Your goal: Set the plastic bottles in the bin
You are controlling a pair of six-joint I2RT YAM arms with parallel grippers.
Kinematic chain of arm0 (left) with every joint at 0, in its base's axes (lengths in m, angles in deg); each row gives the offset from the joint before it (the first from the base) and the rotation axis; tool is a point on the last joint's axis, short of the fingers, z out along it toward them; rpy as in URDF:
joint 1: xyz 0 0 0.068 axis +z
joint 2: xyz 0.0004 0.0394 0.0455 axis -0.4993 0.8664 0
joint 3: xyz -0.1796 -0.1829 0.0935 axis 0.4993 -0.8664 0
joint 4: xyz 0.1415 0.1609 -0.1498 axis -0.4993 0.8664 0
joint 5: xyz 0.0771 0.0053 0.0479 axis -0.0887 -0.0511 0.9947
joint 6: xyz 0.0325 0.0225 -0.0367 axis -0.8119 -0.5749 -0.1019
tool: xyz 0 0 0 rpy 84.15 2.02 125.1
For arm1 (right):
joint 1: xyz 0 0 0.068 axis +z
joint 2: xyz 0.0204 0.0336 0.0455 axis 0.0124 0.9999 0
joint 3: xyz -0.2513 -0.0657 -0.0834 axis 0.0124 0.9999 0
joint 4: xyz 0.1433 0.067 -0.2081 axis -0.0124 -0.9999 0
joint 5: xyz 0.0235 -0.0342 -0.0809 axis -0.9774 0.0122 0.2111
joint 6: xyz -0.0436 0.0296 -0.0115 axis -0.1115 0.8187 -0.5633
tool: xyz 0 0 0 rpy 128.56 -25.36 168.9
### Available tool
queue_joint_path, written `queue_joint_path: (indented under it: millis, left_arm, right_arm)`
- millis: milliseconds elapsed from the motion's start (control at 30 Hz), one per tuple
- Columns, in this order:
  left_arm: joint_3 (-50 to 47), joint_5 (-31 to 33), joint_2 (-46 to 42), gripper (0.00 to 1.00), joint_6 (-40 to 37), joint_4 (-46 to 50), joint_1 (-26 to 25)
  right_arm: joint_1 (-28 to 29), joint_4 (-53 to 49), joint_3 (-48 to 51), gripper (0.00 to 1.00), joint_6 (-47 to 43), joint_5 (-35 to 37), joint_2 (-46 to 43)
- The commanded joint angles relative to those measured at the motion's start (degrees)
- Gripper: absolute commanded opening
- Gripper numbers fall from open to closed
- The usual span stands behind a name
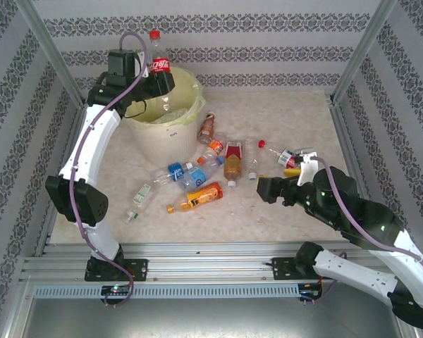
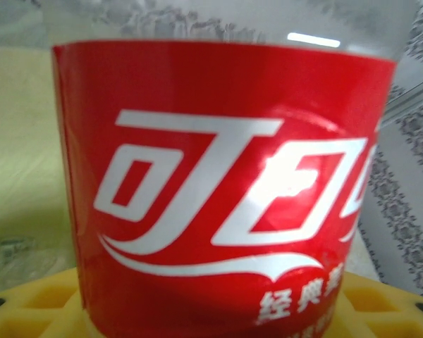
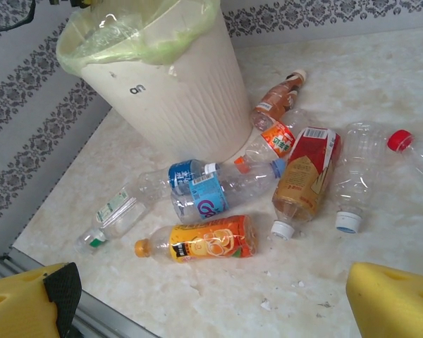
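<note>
A clear bottle with a red label (image 1: 157, 60) and a red cap stands upright in my left gripper (image 1: 159, 79), which holds its lower body over the far rim of the bin (image 1: 162, 134). In the left wrist view the red label (image 2: 225, 190) sits between yellow fingers (image 2: 35, 310). The bin (image 3: 176, 91) is a pale yellow bucket with a yellowish liner. Several bottles lie on the table to its right: an orange one (image 3: 197, 239), a blue-labelled one (image 3: 211, 193), a green-labelled one (image 3: 116, 211) and an amber one with a red label (image 3: 307, 176). My right gripper (image 1: 268, 189) (image 3: 211, 310) hangs open above the table, right of them.
More bottles lie near the bin's foot: a brownish one (image 1: 207, 127), a clear one with a white cap (image 3: 356, 176) and a red-capped one (image 1: 282, 155) by my right arm. Patterned walls and metal posts enclose the table. A metal rail (image 1: 197, 264) runs along the near edge.
</note>
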Motion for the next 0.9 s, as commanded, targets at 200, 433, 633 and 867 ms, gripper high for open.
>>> queue_joint_path:
  millis: [200,433,633,867]
  left_arm:
    - [-4.1,3.2,-1.1,0.62,-4.5,4.6,0.3]
    - [-3.3,3.3,-0.5,0.69,-4.4,5.7,0.3]
    - [-2.8,3.3,-0.7,0.74,-4.0,6.2,0.3]
    - [-1.4,2.4,-2.6,0.76,-3.9,5.2,0.3]
  right_arm:
    - [-0.3,-0.9,1.7,0.97,1.3,1.8,0.8]
    - [-0.3,-2.2,1.7,0.96,2.3,2.4,3.4]
    - [-0.4,-2.8,1.3,0.96,2.4,2.4,5.3]
    - [-0.9,-2.6,2.1,0.96,3.6,2.2,5.0]
